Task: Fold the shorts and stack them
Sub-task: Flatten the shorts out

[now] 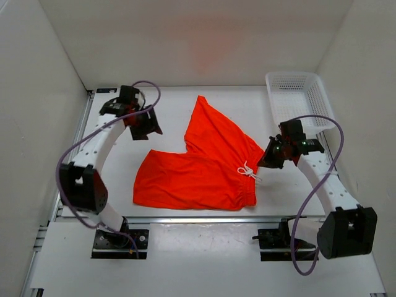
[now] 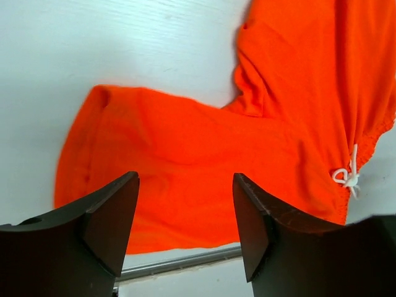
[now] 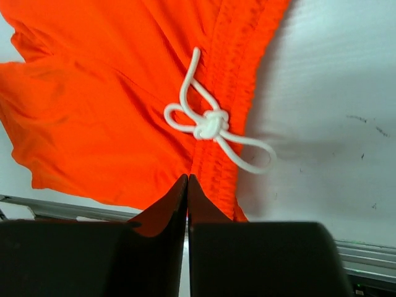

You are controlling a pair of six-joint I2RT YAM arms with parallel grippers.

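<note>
Orange-red shorts [image 1: 204,170] lie spread flat on the counter [image 1: 167,102]. Left pincer [image 2: 185,185]: fingers apart, nothing between them. Right pincer [image 3: 187,180]: fingers pressed together, near the white drawstring [image 3: 210,127].

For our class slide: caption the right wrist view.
Shut right gripper poised over the orange shorts near their knotted white drawstring.

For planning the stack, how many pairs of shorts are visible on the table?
1. The shorts lie spread at the middle of the table, waistband to the right. None shows in the basket.
</note>
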